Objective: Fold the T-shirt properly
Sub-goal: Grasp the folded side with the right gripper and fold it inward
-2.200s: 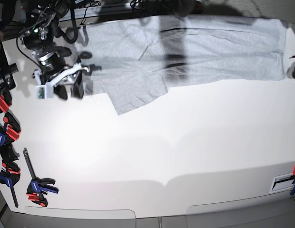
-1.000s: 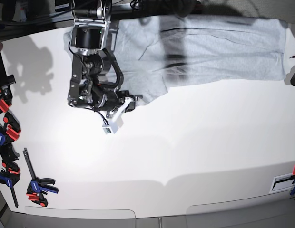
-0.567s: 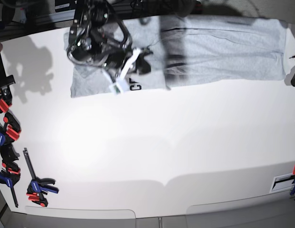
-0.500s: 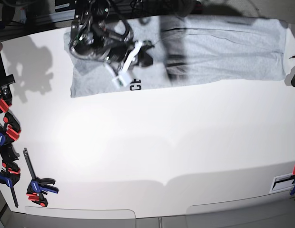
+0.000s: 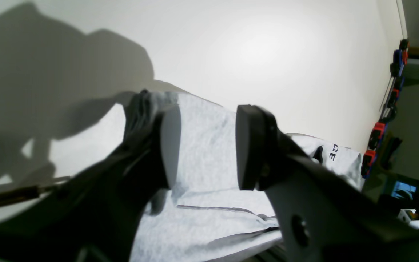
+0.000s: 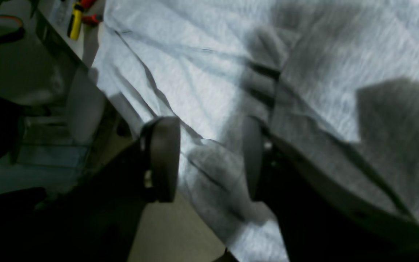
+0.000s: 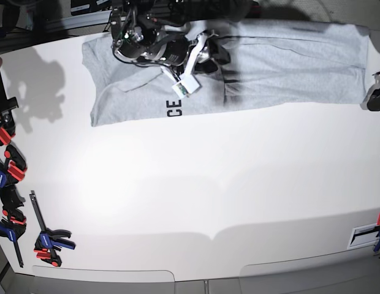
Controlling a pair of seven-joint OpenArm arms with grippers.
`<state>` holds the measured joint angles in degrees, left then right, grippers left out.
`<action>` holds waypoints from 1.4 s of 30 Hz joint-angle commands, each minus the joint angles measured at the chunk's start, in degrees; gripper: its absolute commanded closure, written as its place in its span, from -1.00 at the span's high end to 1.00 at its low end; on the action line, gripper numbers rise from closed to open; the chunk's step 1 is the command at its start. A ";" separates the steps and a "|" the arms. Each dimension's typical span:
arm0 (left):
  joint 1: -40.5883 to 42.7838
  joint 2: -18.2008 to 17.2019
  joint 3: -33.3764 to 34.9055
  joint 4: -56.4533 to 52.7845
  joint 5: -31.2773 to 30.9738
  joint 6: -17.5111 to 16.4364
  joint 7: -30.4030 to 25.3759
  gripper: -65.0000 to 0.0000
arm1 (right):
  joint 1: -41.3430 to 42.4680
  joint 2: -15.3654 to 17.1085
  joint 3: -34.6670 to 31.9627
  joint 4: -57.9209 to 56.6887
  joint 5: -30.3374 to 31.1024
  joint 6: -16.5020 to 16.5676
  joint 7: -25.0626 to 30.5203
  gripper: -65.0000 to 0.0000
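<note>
The light grey T-shirt (image 7: 282, 61) lies flat along the far edge of the white table (image 7: 208, 196). Its left part is folded over, and the black letters "CE" (image 7: 173, 108) show near the front hem. My right gripper (image 7: 211, 60) hovers over the shirt's middle. In the right wrist view its jaws (image 6: 209, 156) stand apart just above creased fabric (image 6: 213, 72), gripping nothing. My left gripper (image 7: 377, 95) is at the shirt's right end. In the left wrist view it (image 5: 207, 147) is open, and shirt cloth (image 5: 202, 145) shows between the pads.
Several red, blue and black clamps (image 7: 9, 171) lie along the table's left edge, one more (image 7: 49, 242) nearer the front. A white label (image 7: 364, 236) sits at the front right. Yellow and red tools (image 6: 75, 18) lie on the table, past the shirt's right end.
My right arm has swung up and to the right across the shirt's left part, which now lies folded over with the letters showing. Its jaws went from shut to open, letting go of the cloth.
</note>
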<state>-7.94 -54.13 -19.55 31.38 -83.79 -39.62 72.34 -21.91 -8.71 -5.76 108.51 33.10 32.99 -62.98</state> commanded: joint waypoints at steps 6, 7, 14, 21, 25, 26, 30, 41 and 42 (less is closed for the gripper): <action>-0.42 -2.58 -4.20 0.63 -1.21 -0.38 0.39 -0.29 | 0.13 -0.29 -0.15 1.49 1.60 0.26 0.83 -0.18; -0.42 -2.75 -5.44 0.63 -1.21 -0.38 1.11 -0.29 | 0.13 -0.29 -0.09 1.86 1.57 0.28 0.79 -0.18; 8.96 -3.32 -13.55 0.63 -1.21 -0.38 2.64 -0.19 | 0.15 -0.29 3.63 7.15 1.40 0.28 1.29 -0.18; 18.10 0.44 -20.24 1.97 -1.21 -0.38 2.67 -0.04 | 0.37 -0.29 9.46 8.39 1.42 0.28 3.76 -0.18; 21.29 3.10 -20.59 5.18 -1.21 -0.38 2.47 0.07 | 1.16 -0.29 12.07 8.39 1.42 0.31 3.76 -0.18; 21.79 3.89 -20.59 5.81 -1.21 -0.38 1.84 0.11 | 1.46 -0.29 12.76 8.39 1.42 0.28 3.82 -0.18; 22.40 6.75 -20.59 7.69 4.66 -0.38 -8.24 0.14 | 2.99 -0.29 15.30 8.39 1.64 0.28 3.82 -0.18; 22.40 10.75 -20.57 13.25 15.13 -0.38 -11.67 0.14 | 3.98 -0.02 16.74 8.39 1.62 0.28 4.37 -0.18; 22.40 11.23 -20.52 13.38 14.53 -0.38 -10.64 0.14 | 3.98 -0.02 16.74 8.39 1.62 0.28 4.72 -0.18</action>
<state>14.22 -41.85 -39.88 44.40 -70.22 -40.18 60.45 -18.26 -8.58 11.03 115.79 33.23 32.99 -59.57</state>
